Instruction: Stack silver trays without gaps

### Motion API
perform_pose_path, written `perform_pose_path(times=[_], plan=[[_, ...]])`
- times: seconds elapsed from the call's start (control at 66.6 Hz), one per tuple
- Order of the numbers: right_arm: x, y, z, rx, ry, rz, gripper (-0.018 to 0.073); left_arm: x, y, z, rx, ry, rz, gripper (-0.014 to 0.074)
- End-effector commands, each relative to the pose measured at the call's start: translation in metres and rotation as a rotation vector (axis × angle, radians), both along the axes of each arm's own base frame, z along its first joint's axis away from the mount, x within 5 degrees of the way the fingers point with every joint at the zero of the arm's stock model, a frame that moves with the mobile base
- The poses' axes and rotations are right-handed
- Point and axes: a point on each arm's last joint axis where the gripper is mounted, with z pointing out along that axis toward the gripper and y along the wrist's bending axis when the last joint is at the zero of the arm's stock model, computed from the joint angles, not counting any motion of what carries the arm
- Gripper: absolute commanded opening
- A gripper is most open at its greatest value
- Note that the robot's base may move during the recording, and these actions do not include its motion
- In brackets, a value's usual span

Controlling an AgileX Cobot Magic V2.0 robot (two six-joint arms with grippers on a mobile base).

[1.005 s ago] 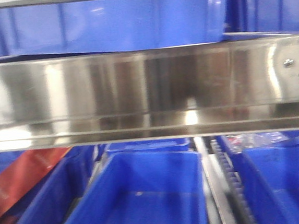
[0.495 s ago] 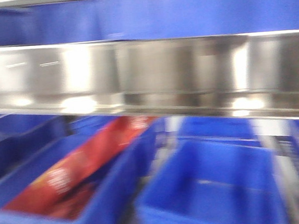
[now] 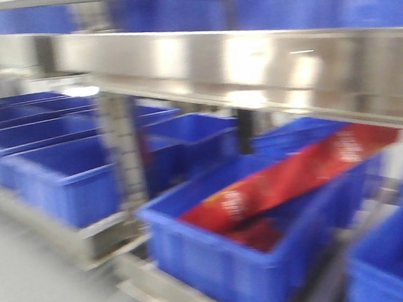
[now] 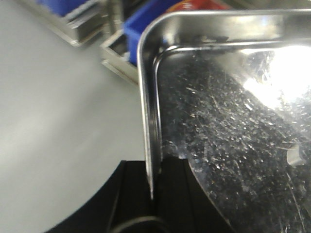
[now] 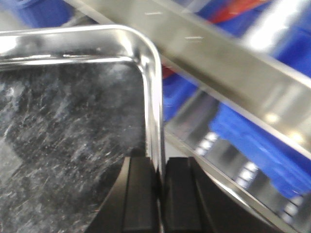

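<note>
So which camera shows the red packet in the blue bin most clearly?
The front view, though blurred: the red packet lies slanted in a blue bin. The left wrist view shows only a red sliver above the silver tray; the right wrist view, a blurred red streak at the top edge.

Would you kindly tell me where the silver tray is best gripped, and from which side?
Grip the silver tray by its thin, out-turned rim on a straight stretch clear of the rounded corner, coming in from outside each side edge. The floor is too wide to pinch. The left gripper and right gripper appear to pinch opposite rims this way.
</note>
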Motion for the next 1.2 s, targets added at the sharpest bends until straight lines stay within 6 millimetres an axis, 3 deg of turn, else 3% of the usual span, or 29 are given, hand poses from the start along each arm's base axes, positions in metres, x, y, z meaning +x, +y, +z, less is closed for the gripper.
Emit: perform_pose_path(times=[0.0, 1.185], plan=[[0.0023, 0.0036, 0.0065, 0.041, -0.064, 0.048, -0.0015, -0.0015, -0.0042, 0.0018, -0.019, -0.018, -0.044, -0.0013], [0.0023, 0.0036, 0.0065, 0.041, -0.064, 0.048, -0.0015, -0.0015, -0.0042, 0.0018, -0.019, -0.018, -0.044, -0.0013]])
